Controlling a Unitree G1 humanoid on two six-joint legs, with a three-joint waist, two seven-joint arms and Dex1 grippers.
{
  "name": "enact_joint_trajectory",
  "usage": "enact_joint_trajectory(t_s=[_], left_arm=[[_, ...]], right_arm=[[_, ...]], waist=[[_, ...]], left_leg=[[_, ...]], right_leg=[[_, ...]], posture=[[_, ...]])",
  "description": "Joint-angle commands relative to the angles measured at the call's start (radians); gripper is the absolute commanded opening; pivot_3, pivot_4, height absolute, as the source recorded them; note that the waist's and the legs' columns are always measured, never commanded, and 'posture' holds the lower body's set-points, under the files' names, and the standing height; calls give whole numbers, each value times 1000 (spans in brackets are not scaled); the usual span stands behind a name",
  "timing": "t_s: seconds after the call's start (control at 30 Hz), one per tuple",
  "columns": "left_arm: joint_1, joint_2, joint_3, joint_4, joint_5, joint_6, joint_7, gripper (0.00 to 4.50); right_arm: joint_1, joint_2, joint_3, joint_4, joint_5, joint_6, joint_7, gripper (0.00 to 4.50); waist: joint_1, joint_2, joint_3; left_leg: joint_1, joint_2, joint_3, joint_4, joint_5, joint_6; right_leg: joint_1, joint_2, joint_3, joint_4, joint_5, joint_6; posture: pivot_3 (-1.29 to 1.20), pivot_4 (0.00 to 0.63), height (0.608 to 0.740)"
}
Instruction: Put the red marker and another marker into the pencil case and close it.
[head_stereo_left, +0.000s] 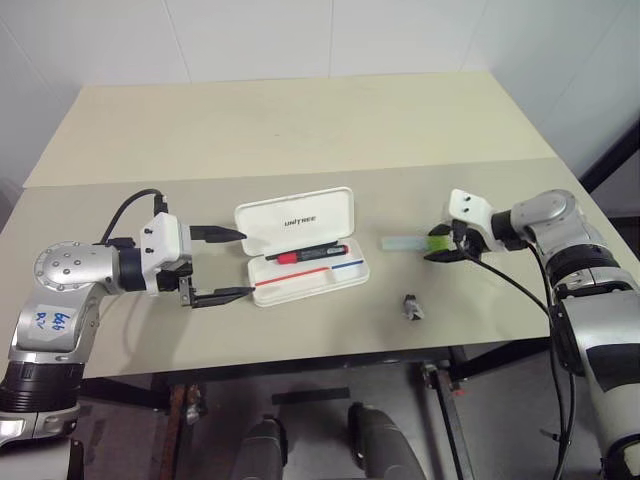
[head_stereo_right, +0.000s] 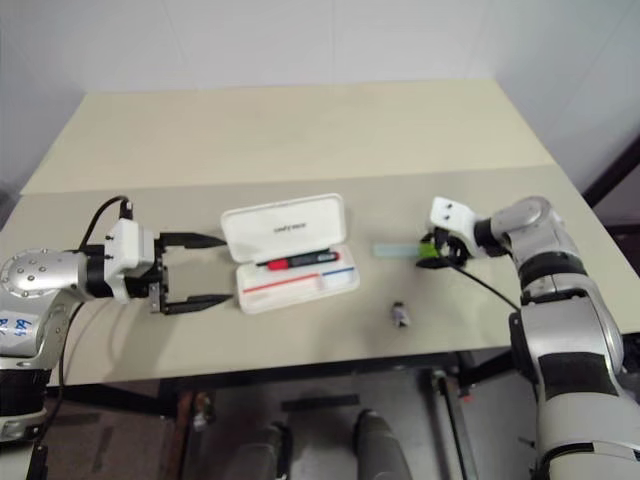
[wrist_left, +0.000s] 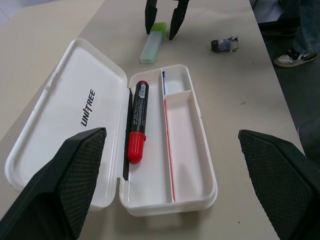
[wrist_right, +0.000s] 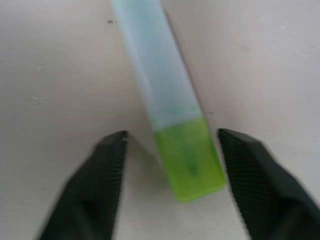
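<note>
Straddling the highlighter's (head_stereo_left: 408, 242) cap, the right gripper (wrist_right: 170, 150) is not yet clamped; left gripper (head_stereo_left: 218, 265) gapes wide; next, squeeze and carry left to the pencil case (head_stereo_left: 300, 246).

Silver arms, white wrists, black fingers (head_stereo_left: 218, 266), black cables; blue scrawl, illegible.

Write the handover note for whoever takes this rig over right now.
Left gripper: open, empty, beside the open pencil case.
Right gripper: open, fingers either side of the lime cap of the green highlighter, which lies on the table; no grip yet.
Done: red marker lies in the case, next to the hinge.
Left: grasp the highlighter, put it in the case, shut the lid.
Ignore the small dark object lying nearby.
</note>
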Motion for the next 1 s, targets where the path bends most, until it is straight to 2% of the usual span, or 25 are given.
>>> enact_joint_trajectory(t_s=[0.03,0.07,0.1,0.33,0.6,0.67,0.8,1.0], left_arm=[[3,6,4,-42,-17,1,8,4500],[1,5,2,-41,-16,1,7,4500],[-1,5,-1,-40,-15,1,6,4500],[-42,-15,-43,-17,-4,-12,-1,4500],[-49,-11,-60,4,-9,-15,-15,4500],[-36,-1,-53,18,-7,-21,-26,4500],[-7,25,-40,57,8,-43,-43,4500],[25,32,-27,102,13,-67,-32,4500]], right_arm=[[0,12,-8,0,1,10,75,1501],[2,13,-7,-2,-1,9,88,1156],[4,14,-8,-3,0,15,108,1069],[31,31,-32,-40,22,-39,156,1070],[41,21,-120,-159,154,-24,275,1070],[55,4,-121,-238,198,14,320,1070],[134,-6,-65,-525,311,168,337,1070],[209,46,6,-800,329,325,287,1070]], waist=[[0,0,0],[0,0,0],[0,0,0],[0,0,0],[-2,1,1],[-1,1,1],[1,2,1],[2,1,1]], left_leg=[[0,0,0,0,0,0],[0,1,0,-1,0,0],[0,1,0,-1,0,0],[0,2,-1,-3,-1,-2],[0,3,0,-2,-1,-2],[0,3,0,-1,-1,-2],[0,3,-1,-2,-1,-2],[0,3,-1,-1,-1,-2]], right_leg=[[0,0,0,0,0,0],[0,1,0,0,0,0],[0,1,0,1,0,-1],[-1,3,0,0,-1,-2],[-1,4,0,3,-1,-2],[-1,4,0,4,-1,-2],[-2,4,0,5,-1,-2],[-3,4,0,6,-2,-3]], posture=[[0,150,740],[0,150,740],[0,150,740],[0,150,740],[0,150,740],[0,150,740],[0,150,740],[0,150,740]])
